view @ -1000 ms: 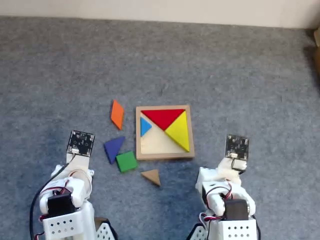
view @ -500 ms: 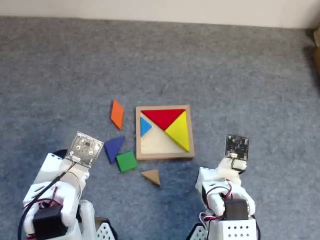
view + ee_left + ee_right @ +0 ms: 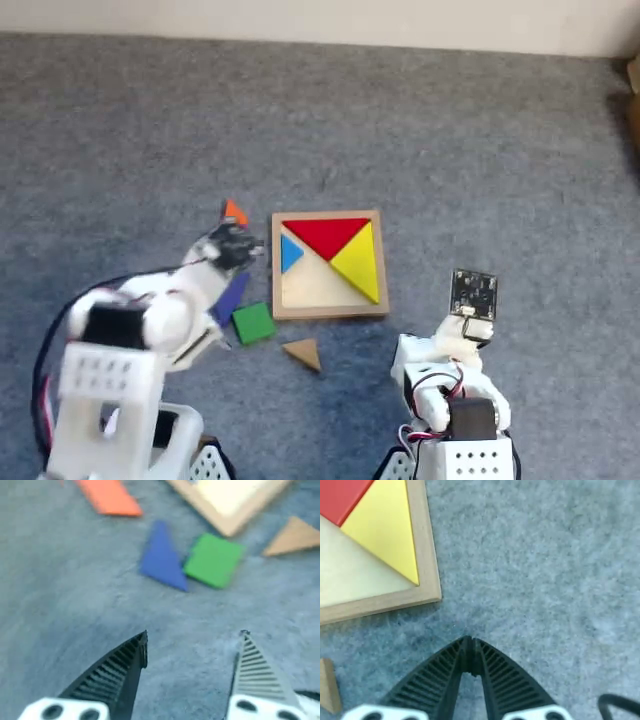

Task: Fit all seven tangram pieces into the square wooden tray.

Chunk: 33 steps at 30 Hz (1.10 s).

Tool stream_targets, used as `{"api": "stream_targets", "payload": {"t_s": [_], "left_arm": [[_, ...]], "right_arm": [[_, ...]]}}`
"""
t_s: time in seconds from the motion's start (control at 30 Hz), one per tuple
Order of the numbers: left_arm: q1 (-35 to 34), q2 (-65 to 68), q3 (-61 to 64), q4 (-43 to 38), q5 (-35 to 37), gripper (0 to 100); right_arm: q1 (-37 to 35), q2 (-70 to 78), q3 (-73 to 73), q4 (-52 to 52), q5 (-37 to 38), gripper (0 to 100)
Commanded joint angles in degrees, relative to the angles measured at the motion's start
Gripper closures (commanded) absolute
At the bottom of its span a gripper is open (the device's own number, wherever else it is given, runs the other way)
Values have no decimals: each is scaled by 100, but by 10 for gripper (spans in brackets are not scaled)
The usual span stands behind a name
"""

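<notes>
The left pincer (image 3: 194, 637) is spread wide above the grey desk (image 3: 450, 130), its two fingers well apart and nothing between them. Ahead of it lie the dark blue triangle (image 3: 162, 557) and the green square (image 3: 214, 560), just beside each other and seemingly touching along one edge. Beyond these is the orange parallelogram (image 3: 107, 497). A corner of the tray (image 3: 225, 525) lies further ahead to one side, with the tan triangle (image 3: 295, 536) near it. In the high view the left arm stretches out beside the tray and covers part of the orange parallelogram and of the dark blue triangle. The right pincer (image 3: 470, 652) is closed tip to tip and holds nothing, hanging over bare desk. A corner of the tray lies just ahead of it, toward the left arm's side. The tan triangle sits off on that same side, outside the tray. Three pieces lie flat inside the tray: the red triangle (image 3: 325, 235) along the edge farthest from both pincers, the yellow triangle (image 3: 358, 262) along the edge nearest the right pincer, and the light blue triangle (image 3: 290, 253) against the edge nearest the left pincer. The rest of the tray floor is bare wood.
</notes>
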Motion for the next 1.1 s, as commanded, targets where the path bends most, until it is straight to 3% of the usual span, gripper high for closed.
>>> {"api": "stream_targets", "payload": {"t_s": [0.0,0.3,0.77,0.93,1.07], "left_arm": [[479,954,-462,-290,-26,723],[1024,2527,-479,-1371,-35,723],[1112,4444,-497,-2831,-53,723],[1068,5095,-1024,-2611,-44,728],[1103,5473,-1376,-2374,-44,807]], "right_arm": [[57,-92,857,57,35,983],[57,-92,857,57,35,983],[66,-92,857,57,35,983],[66,-92,857,57,35,983],[92,-119,866,66,35,983]]}}
